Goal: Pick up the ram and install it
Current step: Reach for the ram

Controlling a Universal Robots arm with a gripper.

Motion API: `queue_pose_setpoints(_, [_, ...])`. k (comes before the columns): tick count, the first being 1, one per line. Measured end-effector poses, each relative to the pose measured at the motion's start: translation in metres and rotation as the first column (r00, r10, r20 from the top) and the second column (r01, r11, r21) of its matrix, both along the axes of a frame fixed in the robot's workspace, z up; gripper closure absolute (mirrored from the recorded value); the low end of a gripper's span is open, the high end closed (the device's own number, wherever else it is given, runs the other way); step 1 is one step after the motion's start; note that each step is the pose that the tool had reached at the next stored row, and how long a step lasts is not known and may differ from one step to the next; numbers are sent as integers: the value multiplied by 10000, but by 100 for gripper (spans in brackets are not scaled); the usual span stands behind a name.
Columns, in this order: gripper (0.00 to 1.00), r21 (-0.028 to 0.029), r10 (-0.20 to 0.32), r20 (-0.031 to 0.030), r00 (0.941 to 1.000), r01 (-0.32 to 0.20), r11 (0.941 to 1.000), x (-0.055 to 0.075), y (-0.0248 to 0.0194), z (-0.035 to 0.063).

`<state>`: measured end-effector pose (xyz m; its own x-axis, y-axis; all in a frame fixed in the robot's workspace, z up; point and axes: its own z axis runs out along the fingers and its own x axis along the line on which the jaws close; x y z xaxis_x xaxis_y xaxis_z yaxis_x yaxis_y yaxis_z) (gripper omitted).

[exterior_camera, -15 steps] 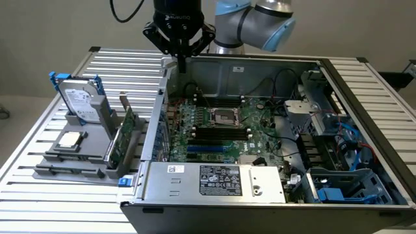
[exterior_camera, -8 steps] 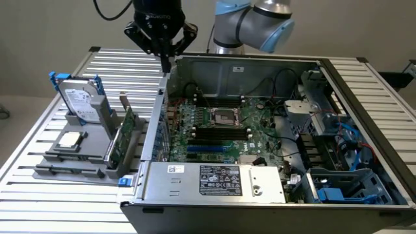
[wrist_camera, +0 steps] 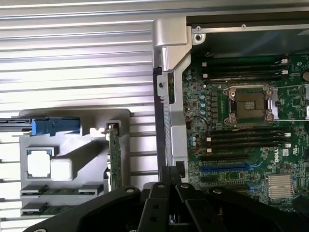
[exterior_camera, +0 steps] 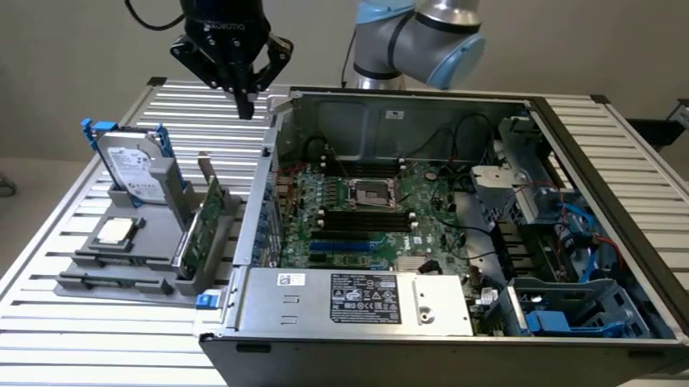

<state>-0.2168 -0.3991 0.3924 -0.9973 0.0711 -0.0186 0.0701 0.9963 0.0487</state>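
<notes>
Pickup stage, not yet begun: ram (wrist_camera: 58, 191) resting in the grey tray (wrist_camera: 72, 118) on the tabletop (wrist_camera: 72, 48), untouched; gripper (exterior_camera: 248, 106) hung high between tray and case (wrist_camera: 169, 43), fingers drawn together, empty; grasp judged to require opened fingers aligned across the stick.

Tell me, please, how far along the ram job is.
Done: nothing that shows. The ram lies in the grey tray, and the board's black slots are bare. In hand: nothing; the gripper hangs shut and empty above the table, by the case corner. Left: the pick-up and the install.
</notes>
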Motion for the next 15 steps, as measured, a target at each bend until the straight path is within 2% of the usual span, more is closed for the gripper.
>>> queue_pose_setpoints(6, [89,0,-1,2,10000,1,10000,-275,-31,-4])
queue_pose_setpoints(15, [89,1,-1,3,10000,1,10000,-684,-156,-18])
